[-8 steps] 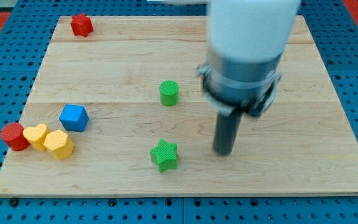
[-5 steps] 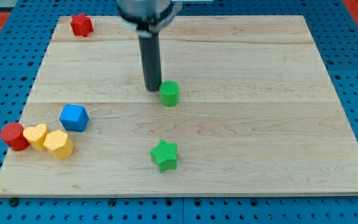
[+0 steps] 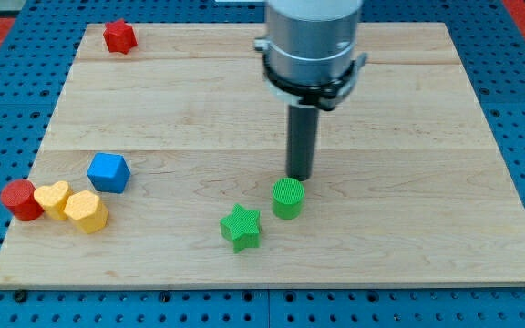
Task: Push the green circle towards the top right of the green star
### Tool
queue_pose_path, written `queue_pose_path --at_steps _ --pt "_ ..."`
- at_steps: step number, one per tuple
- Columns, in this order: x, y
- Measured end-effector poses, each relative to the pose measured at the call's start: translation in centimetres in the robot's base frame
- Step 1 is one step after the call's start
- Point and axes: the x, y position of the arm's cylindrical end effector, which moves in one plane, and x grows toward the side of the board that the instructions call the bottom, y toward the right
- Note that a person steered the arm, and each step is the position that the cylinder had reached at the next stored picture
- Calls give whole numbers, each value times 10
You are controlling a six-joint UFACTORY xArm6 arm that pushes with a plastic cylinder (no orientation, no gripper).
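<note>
The green circle [image 3: 288, 198] stands on the wooden board [image 3: 408, 109], just to the upper right of the green star [image 3: 241, 227], with a small gap between them. My tip [image 3: 299, 177] is at the circle's upper right edge, touching or almost touching it. The dark rod rises from there to the arm's grey and white body at the view's top.
A blue block [image 3: 108, 171] sits at the left. A red cylinder [image 3: 19, 199], a yellow heart-like block [image 3: 54, 198] and a yellow block [image 3: 86, 210] cluster at the lower left edge. A red block [image 3: 118, 36] sits at the top left corner.
The green circle has moved down and right, from the board's middle to beside the star. My tip has gone from the circle's upper left to its upper right.
</note>
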Motion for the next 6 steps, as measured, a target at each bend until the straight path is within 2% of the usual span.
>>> queue_pose_path --at_steps 1,2,3,6 --pt "18 -8" --pt "18 -52" --pt "18 -62" --pt "4 -62"
